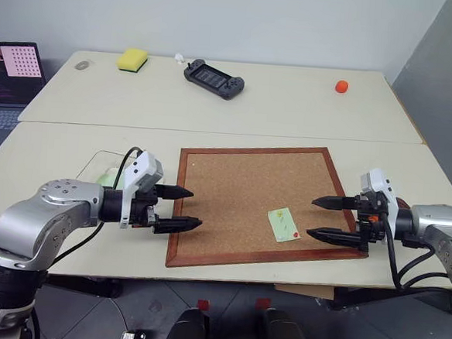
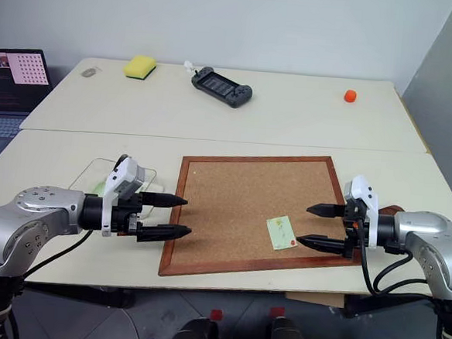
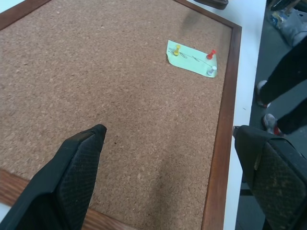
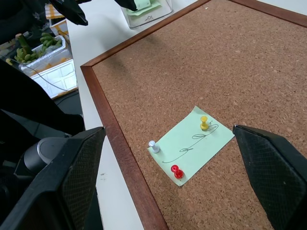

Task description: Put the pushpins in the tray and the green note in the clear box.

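Pale green rectangular paper note (image 4: 193, 144) lies flat on the brown cork board with the dark wood frame (image 1: 251, 204), in the board's near right part, just inside the frame.

Three small pushpins stand in it: one red (image 4: 177, 172), one white (image 4: 153, 146), one yellow (image 4: 204, 123). Red and white sit at the note's end nearest the frame, yellow toward the other end.

Clear shallow plastic box (image 2: 94, 174) rests on the pale surface (image 1: 292, 104) just left of the board, partly behind the left arm; something pale green shows inside it. Dark red-brown tray (image 2: 392, 209) is barely seen, beside the board's right edge behind the right gripper.

Left gripper (image 1: 178, 209) hovers over the board's left frame, fingers spread wide, grasping nothing. Right gripper (image 1: 322, 218) hovers over the near right frame, just right of the note, fingers likewise released and empty.

Judgement: nothing done yet; pins come first, since the note is pinned. Right gripper is nearer. Best to close on one pin head at a time and pull straight up, so the paper does not tear or lift.

Far surface: one yellow sponge (image 1: 132, 59), one dark handheld game console (image 1: 214, 79), one orange-red ball (image 1: 341, 86). One laptop (image 1: 11, 73) at far left.
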You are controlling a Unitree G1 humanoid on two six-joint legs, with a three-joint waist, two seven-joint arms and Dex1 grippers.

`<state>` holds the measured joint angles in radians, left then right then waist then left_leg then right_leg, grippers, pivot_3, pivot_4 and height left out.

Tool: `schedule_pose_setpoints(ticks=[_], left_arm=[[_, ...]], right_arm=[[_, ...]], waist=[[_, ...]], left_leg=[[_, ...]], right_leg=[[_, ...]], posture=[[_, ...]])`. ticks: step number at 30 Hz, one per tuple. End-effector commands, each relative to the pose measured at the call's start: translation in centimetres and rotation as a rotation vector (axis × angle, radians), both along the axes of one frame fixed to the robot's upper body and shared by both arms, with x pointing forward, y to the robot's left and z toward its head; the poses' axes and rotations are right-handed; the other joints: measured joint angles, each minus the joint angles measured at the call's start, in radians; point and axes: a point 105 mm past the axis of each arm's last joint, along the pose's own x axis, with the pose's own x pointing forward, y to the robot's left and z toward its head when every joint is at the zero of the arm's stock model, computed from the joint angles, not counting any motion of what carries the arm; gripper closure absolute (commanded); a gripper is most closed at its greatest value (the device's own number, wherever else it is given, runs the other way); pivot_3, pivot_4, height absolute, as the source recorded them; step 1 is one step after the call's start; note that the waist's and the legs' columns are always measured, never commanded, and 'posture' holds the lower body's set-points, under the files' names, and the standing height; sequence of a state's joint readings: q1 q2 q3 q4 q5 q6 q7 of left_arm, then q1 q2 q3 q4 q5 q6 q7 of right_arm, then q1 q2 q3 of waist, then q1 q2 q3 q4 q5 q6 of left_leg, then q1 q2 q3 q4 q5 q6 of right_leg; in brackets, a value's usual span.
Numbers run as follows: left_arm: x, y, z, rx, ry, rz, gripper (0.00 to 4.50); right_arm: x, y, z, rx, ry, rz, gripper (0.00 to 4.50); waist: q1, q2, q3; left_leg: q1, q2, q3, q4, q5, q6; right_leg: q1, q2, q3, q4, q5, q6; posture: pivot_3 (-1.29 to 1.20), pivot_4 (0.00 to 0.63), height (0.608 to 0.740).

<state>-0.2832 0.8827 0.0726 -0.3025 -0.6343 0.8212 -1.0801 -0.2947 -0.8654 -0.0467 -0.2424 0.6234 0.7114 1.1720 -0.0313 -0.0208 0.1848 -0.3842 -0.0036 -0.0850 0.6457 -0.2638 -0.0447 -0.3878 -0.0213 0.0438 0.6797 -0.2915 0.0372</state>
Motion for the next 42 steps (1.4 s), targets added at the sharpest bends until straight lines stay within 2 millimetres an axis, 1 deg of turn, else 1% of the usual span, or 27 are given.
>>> schedule_pose_setpoints(ticks=[1, 7, 10, 12, 14, 16, 19, 22, 23, 27, 28, 33, 34, 38, 42], left_arm=[[0.0, -0.4, 0.7, -0.006, -0.031, -0.027, 0.01], [0.0, -0.9, 0.9, -0.012, -0.061, -0.052, 0.01], [0.4, -1.7, 1.2, -0.017, -0.148, -0.069, 0.01], [1.0, -2.4, 1.3, -0.041, -0.197, -0.067, 0.29], [1.5, -3.5, 1.0, -0.062, -0.233, -0.072, 0.59], [1.7, -4.5, 0.8, -0.080, -0.255, -0.086, 1.03], [1.9, -5.2, 0.7, -0.095, -0.269, -0.094, 1.55], [2.6, -5.4, 0.0, -0.084, -0.284, -0.067, 2.29], [2.8, -5.4, -0.1, -0.084, -0.281, -0.060, 2.40], [3.0, -5.3, -0.5, -0.086, -0.275, -0.046, 3.29], [3.2, -5.2, -0.6, -0.083, -0.277, -0.038, 3.38], [3.4, -5.3, -1.0, -0.081, -0.269, -0.025, 4.36], [3.4, -5.5, -1.2, -0.082, -0.265, -0.026, 4.47], [3.4, -6.2, -1.8, -0.083, -0.249, -0.029, 4.47], [3.4, -6.8, -3.8, -0.044, -0.213, -0.025, 4.47]], right_arm=[[-0.2, 0.0, 1.0, 0.002, -0.041, 0.011, 0.00], [-0.2, 0.1, 0.9, 0.002, -0.040, 0.008, 0.00], [0.2, 0.3, 0.8, -0.001, -0.057, 0.003, 0.00], [0.5, 0.6, 0.7, 0.001, -0.071, 0.000, 0.00], [0.7, 1.1, 0.2, -0.007, -0.085, 0.004, 0.00], [1.0, 1.5, -0.2, -0.015, -0.105, 0.004, 0.00], [1.6, 2.0, -0.4, -0.009, -0.135, -0.013, 0.00], [2.3, 2.3, -0.7, -0.003, -0.156, -0.039, 0.00], [2.4, 2.4, -0.8, 0.002, -0.160, -0.043, 0.00], [2.5, 3.1, -1.1, 0.020, -0.172, -0.040, 0.00], [2.5, 3.3, -1.2, 0.022, -0.177, -0.038, 0.00], [2.6, 4.1, -1.7, 0.025, -0.190, -0.031, 0.00], [2.6, 4.3, -1.8, 0.027, -0.190, -0.029, 0.00], [2.7, 5.1, -2.2, 0.037, -0.200, -0.019, 0.00], [3.0, 5.7, -2.8, 0.036, -0.210, -0.014, 0.00]], waist=[[0.000, 0.000, 0.000], [0.000, 0.000, 0.000], [0.001, 0.000, 0.000], [0.001, 0.000, 0.000], [0.002, 0.000, 0.000], [0.001, 0.000, 0.000], [0.000, 0.000, 0.000], [0.000, 0.000, 0.000], [0.000, 0.000, 0.000], [0.000, 0.000, 0.000], [0.000, 0.000, 0.000], [0.001, 0.000, 0.000], [0.001, 0.000, 0.000], [0.001, 0.000, 0.000], [0.000, 0.000, 0.000]], left_leg=[[0.000, 0.000, 0.000, 0.000, 0.000, 0.000], [0.000, 0.000, 0.000, 0.000, 0.000, 0.000], [0.000, 0.000, 0.000, 0.000, 0.000, 0.000], [0.000, 0.000, 0.000, 0.000, 0.000, 0.000], [0.000, 0.000, 0.000, 0.000, 0.000, 0.000], [0.000, 0.000, 0.000, 0.001, 0.000, 0.000], [0.000, 0.000, 0.000, 0.000, 0.000, 0.000], [0.000, 0.000, 0.000, 0.001, 0.000, 0.000], [0.000, 0.000, 0.000, 0.001, 0.000, 0.000], [0.000, 0.000, 0.000, 0.001, 0.000, 0.000], [0.000, 0.000, 0.000, 0.001, 0.000, 0.000], [0.000, -0.001, 0.000, 0.001, 0.000, 0.000], [0.000, -0.001, 0.000, 0.001, 0.000, 0.000], [0.000, -0.001, 0.000, 0.001, 0.000, 0.000], [0.000, -0.001, -0.001, 0.001, 0.000, 0.000]], right_leg=[[0.000, 0.000, 0.000, 0.000, 0.000, 0.000], [0.000, 0.000, 0.000, 0.000, 0.000, 0.000], [0.000, 0.000, 0.000, 0.000, 0.000, 0.000], [0.000, 0.000, 0.000, 0.000, 0.000, 0.000], [0.000, 0.000, 0.000, 0.000, 0.000, 0.000], [0.000, 0.000, 0.000, 0.000, 0.000, 0.000], [0.000, 0.000, 0.000, 0.000, 0.000, 0.000], [0.000, 0.000, 0.000, 0.000, 0.000, 0.000], [0.000, 0.000, 0.000, 0.001, 0.000, 0.000], [0.000, 0.000, 0.000, 0.001, 0.000, 0.000], [0.000, 0.000, 0.000, 0.001, 0.000, 0.000], [0.000, 0.000, 0.000, 0.001, 0.000, 0.000], [0.000, 0.000, 0.000, 0.001, 0.000, 0.000], [0.000, 0.000, 0.000, 0.001, 0.000, 0.000], [0.000, 0.000, 0.000, 0.001, 0.000, 0.000]], posture=[[0.00, 0.150, 0.740], [0.00, 0.150, 0.740], [0.00, 0.150, 0.740], [0.00, 0.150, 0.740], [0.00, 0.150, 0.740], [0.00, 0.150, 0.740], [0.00, 0.150, 0.740], [0.00, 0.150, 0.740], [0.00, 0.150, 0.740], [0.00, 0.150, 0.740], [0.00, 0.150, 0.740], [0.00, 0.150, 0.740], [0.00, 0.150, 0.740], [0.00, 0.150, 0.740], [0.00, 0.150, 0.740]])
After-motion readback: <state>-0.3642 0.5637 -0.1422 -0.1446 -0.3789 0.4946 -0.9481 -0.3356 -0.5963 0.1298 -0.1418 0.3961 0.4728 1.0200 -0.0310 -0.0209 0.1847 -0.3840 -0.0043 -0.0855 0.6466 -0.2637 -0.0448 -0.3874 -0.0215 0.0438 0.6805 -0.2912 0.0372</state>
